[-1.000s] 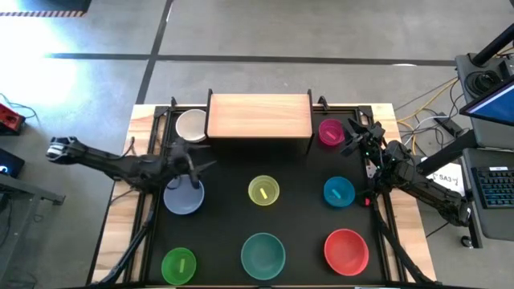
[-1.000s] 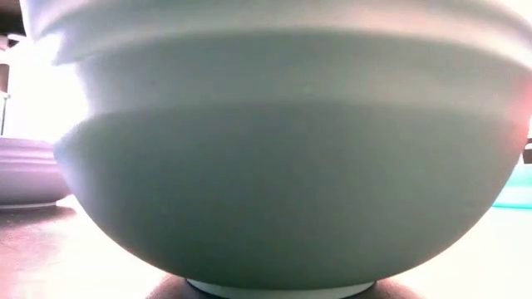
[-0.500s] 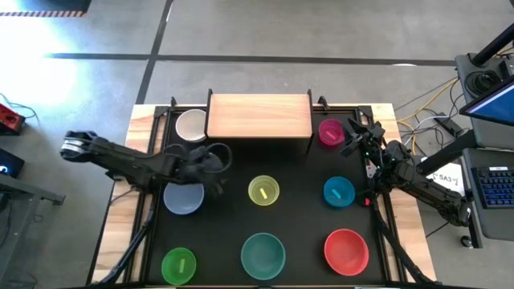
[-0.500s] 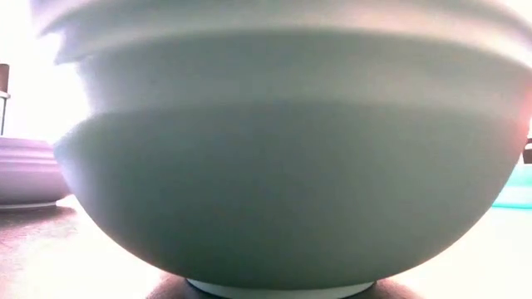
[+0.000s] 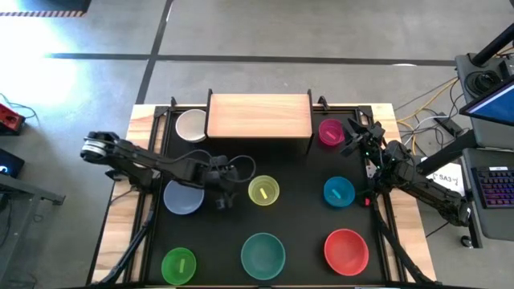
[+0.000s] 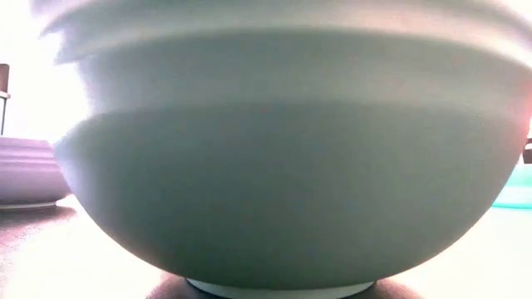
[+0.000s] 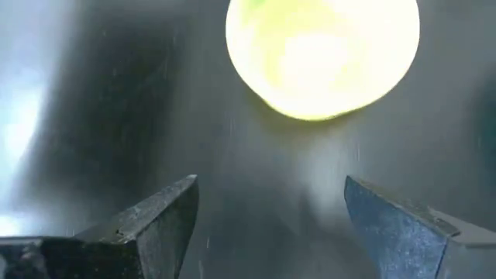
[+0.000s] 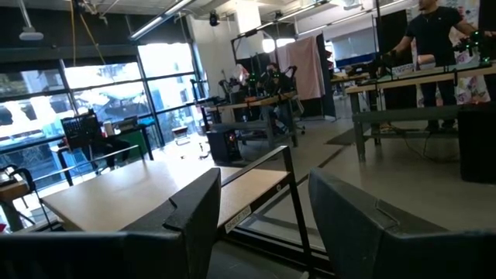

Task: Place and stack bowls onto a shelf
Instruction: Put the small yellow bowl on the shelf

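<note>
On the black-topped table (image 5: 305, 241), I find the shelf (image 5: 259, 117) at the far edge still bare of bowls; none of the eight has been placed. The teal bowl (image 5: 263, 252) and red bowl (image 5: 346, 249) sit along the near edge with the green bowl (image 5: 178, 264); the lavender-blue bowl (image 5: 184, 197), yellow bowl (image 5: 263, 191) and blue bowl (image 5: 339, 191) form the middle row; the white bowl (image 5: 190, 124) and magenta bowl (image 5: 330, 132) flank the shelf.

Over the past second my left arm has swept from above the lavender-blue bowl across toward the table's middle. Its left gripper (image 5: 222, 181) now hangs between that bowl and the yellow one, fingers spread wide and holding nothing; the left wrist view shows the yellow bowl just ahead of the open jaws. I judge the yellow bowl is the intended pick, with the grasp not yet begun.

My right gripper (image 5: 358, 135) has not moved, waiting beside the magenta bowl, fingers apart and empty.
</note>
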Tool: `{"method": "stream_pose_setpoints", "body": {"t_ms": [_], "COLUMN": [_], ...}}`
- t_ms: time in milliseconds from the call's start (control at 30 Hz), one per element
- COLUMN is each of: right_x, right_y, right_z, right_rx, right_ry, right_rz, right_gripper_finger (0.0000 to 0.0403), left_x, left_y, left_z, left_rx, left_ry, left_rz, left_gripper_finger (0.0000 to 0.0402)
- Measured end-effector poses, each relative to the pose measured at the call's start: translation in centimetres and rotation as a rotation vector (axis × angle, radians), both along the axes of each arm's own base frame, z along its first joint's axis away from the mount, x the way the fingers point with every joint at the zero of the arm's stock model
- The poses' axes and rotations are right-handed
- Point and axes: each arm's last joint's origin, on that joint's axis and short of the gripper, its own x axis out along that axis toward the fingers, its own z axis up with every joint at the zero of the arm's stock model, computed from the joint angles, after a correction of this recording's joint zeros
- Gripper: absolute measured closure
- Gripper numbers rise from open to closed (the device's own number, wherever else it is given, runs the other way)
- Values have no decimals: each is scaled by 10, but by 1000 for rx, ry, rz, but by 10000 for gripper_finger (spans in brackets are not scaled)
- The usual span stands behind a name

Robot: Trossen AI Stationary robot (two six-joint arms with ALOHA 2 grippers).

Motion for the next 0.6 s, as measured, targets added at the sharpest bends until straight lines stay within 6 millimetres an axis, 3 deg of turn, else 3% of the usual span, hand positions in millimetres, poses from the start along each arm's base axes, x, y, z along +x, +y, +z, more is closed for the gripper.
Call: {"method": "stream_pose_setpoints", "body": {"t_ms": [367,600], "right_x": [0,0], "right_y": [0,0], "right_z": [0,0], "right_rx": [0,1], "right_ry": [-1,-2], "right_rz": [0,0], "right_gripper_finger": [218,218], "left_x": [47,70], "left_y": [-24,-34], "left_z": [-18,-11], "left_rx": [-46,-30], "left_ry": [110,113], "left_rz": [-167,-201], "left_gripper_finger": [99,99]}}
